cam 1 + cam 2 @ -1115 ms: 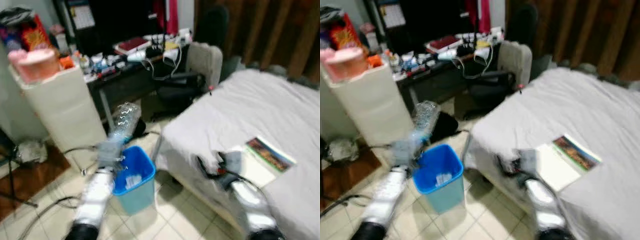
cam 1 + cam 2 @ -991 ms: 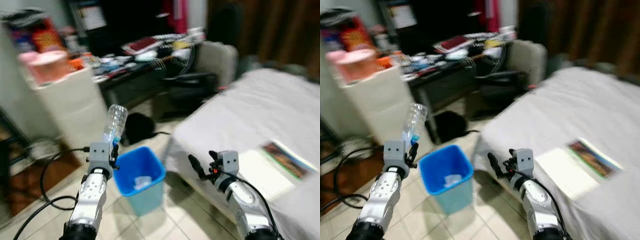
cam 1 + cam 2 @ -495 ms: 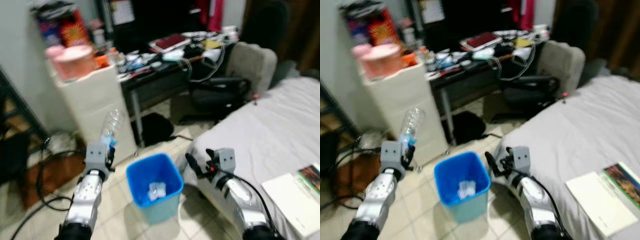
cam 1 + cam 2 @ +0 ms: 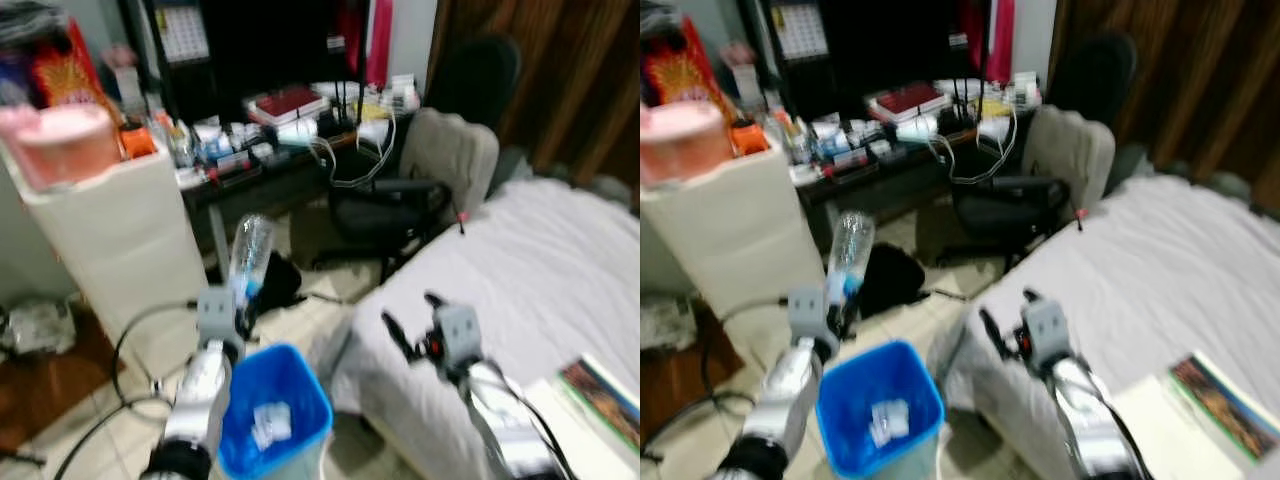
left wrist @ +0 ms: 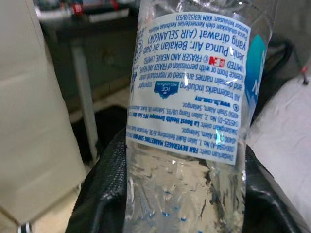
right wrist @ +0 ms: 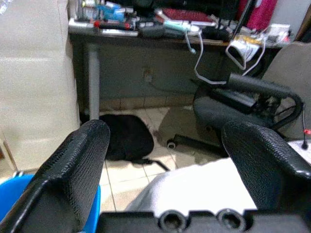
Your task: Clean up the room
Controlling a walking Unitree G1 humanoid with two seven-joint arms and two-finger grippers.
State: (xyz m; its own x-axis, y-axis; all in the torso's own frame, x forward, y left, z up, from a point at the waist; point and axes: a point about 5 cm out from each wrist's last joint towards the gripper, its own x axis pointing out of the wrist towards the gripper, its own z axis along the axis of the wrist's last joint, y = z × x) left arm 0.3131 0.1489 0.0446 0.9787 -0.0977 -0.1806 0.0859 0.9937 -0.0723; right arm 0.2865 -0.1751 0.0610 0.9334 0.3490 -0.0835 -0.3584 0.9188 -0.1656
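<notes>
The left claw (image 4: 238, 300) grips a plastic bottle (image 4: 248, 255) just above the blue bin (image 4: 300, 392), which seems to hold some scraps already, so dropping it remains; the right claw (image 4: 410, 322) hangs released.

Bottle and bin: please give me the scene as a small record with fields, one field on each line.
held item: clear plastic bottle, upside down, label around it
holder: left tool, shut on the bottle
bin: blue bin on the tiled floor, below and just right of the left tool
bin contents: a small pale scrap
right tool: right tool, open, holding nothing, raised over the edge of the bed
on bed: a book
</notes>
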